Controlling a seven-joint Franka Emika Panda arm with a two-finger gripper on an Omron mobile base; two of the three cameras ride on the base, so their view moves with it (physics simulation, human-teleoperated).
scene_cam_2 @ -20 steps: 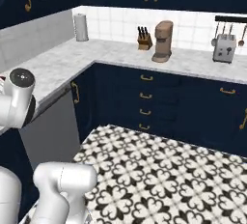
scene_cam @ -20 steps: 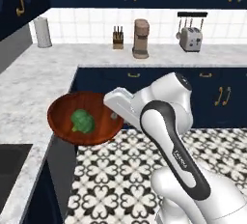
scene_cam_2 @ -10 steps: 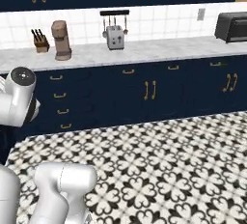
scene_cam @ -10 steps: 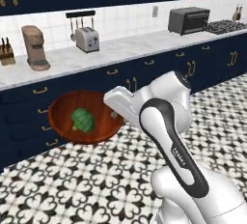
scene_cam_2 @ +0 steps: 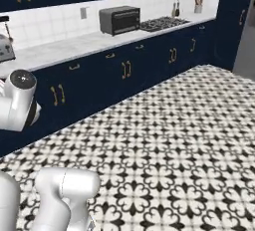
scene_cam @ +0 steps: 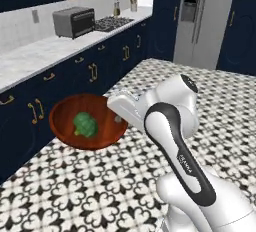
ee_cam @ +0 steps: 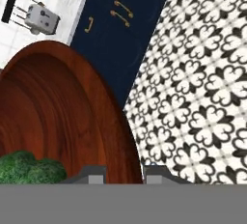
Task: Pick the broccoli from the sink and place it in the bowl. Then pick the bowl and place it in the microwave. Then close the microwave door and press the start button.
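The reddish-brown bowl (scene_cam: 86,121) hangs in the air over the patterned floor, held level in front of the dark cabinets. The green broccoli (scene_cam: 85,125) lies inside it, a little left of centre. My gripper (scene_cam: 118,118) is shut on the bowl's right rim. In the hand view the bowl (ee_cam: 62,117) takes up the left half, the broccoli (ee_cam: 30,169) sits at the lower left, and the two fingertips (ee_cam: 92,174) pinch the rim at the bottom edge. The sink and the microwave are out of view.
A marble counter (scene_cam: 35,56) over dark blue cabinets (scene_cam: 85,71) runs along the left, with a toaster oven (scene_cam: 74,22) and a stovetop (scene_cam: 114,23) on it. A steel fridge (scene_cam: 202,18) stands at the back. Black-and-white tiled floor (scene_cam_2: 174,140) stretches ahead.
The whole scene has swept sideways as the base turned: the coffee maker and toaster are gone from the left base view, and the stove and fridge have come in. The bowl stays held with the broccoli inside.
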